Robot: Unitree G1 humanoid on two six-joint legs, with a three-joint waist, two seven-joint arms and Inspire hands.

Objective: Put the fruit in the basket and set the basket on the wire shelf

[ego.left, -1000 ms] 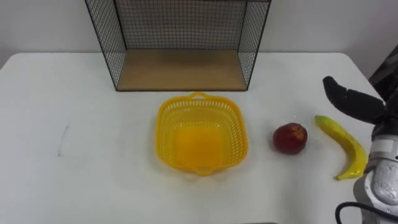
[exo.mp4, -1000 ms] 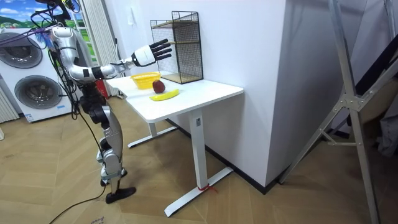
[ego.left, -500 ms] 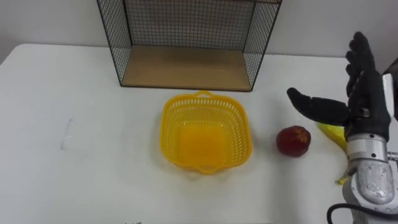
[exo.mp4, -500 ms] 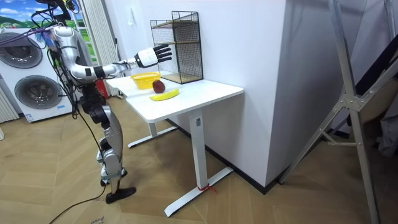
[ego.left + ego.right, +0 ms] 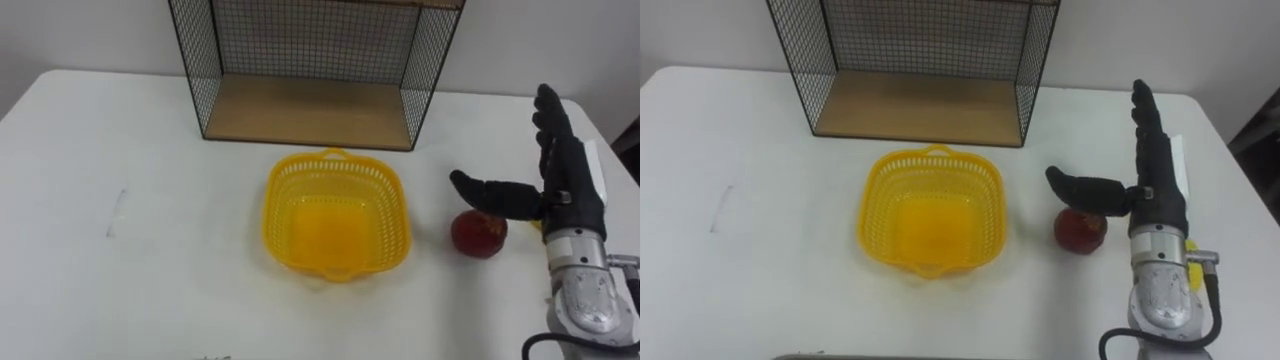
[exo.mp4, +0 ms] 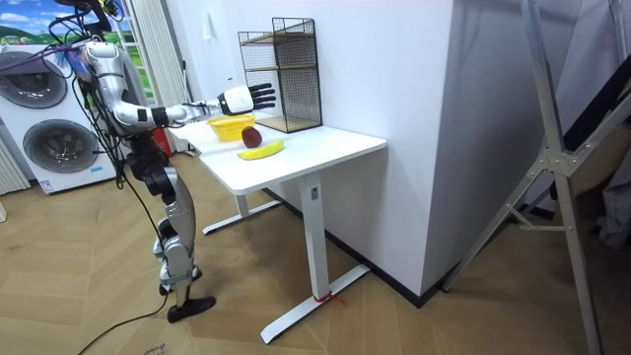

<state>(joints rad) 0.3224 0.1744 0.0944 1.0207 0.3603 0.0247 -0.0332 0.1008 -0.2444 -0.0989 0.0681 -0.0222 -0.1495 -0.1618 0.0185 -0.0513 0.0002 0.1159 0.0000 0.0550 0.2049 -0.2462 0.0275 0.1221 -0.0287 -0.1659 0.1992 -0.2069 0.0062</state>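
On the white table (image 5: 110, 140), the red apple (image 5: 479, 234) lay just right of the yellow basket (image 5: 288, 188), apart from it. The banana (image 6: 261, 150) lay beside the apple. The right hand (image 5: 568, 195) hovered open over the apple, fingers straight, thumb stretched out above it, holding nothing. The wire shelf (image 5: 310, 110) stood behind the basket.

Looks like a home laundry room, going by the stacked washing machines (image 6: 44, 148), wood-plank floor (image 6: 394, 316) and plain white table (image 6: 306, 153).
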